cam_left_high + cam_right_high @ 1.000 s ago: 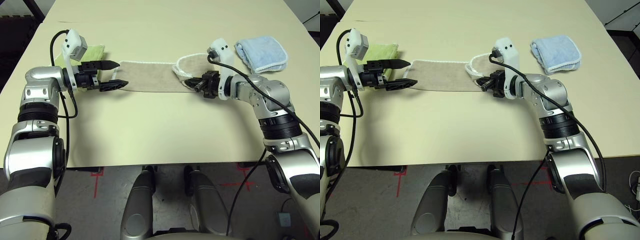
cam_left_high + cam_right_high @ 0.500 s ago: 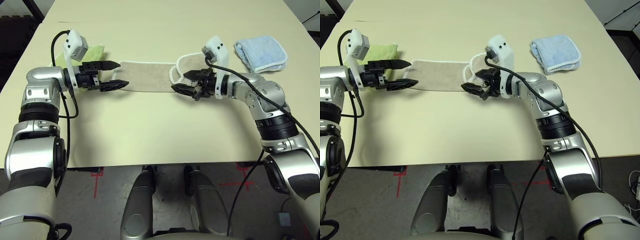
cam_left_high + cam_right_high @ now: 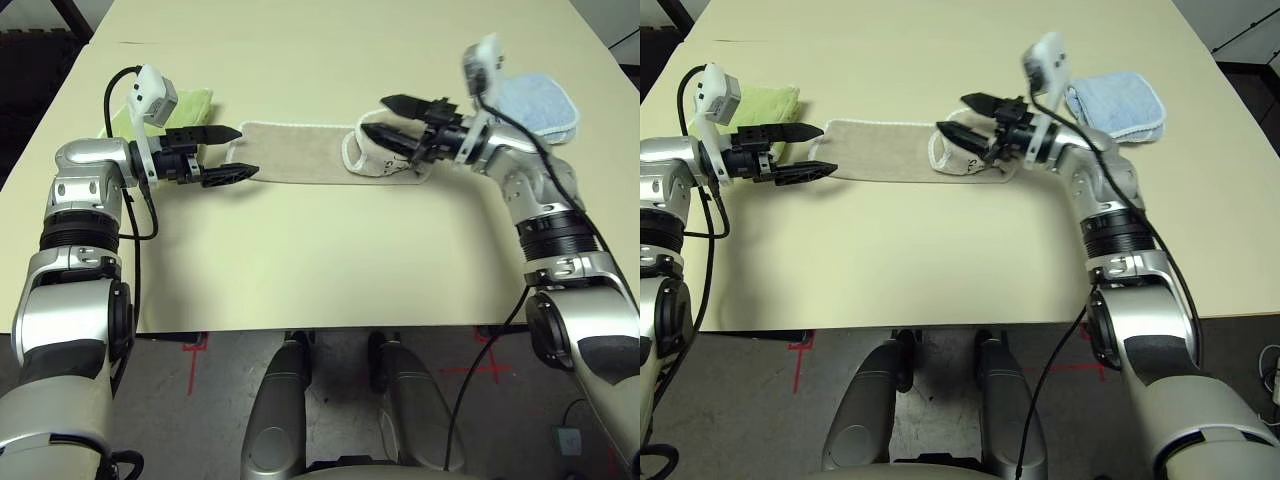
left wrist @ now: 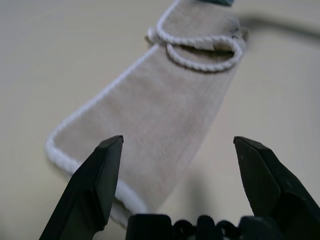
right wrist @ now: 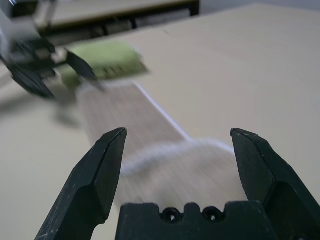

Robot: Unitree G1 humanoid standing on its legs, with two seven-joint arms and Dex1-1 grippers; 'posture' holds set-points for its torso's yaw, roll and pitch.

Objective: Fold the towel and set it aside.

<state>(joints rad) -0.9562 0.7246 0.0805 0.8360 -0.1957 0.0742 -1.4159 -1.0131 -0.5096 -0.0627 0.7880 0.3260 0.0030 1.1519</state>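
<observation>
The beige towel (image 3: 305, 152) lies flat along the bench (image 3: 330, 260), its right end folded over — left pincer (image 3: 232, 154) and right pincer (image 3: 385, 118) both gape apart, holding nothing.

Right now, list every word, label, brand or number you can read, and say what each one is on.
Nothing can be read with certainty.
Beige towel: small dark lettering near its folded end, too small to read.
Lime-green towel and light blue towel: no text visible.
Table: no markings.
</observation>
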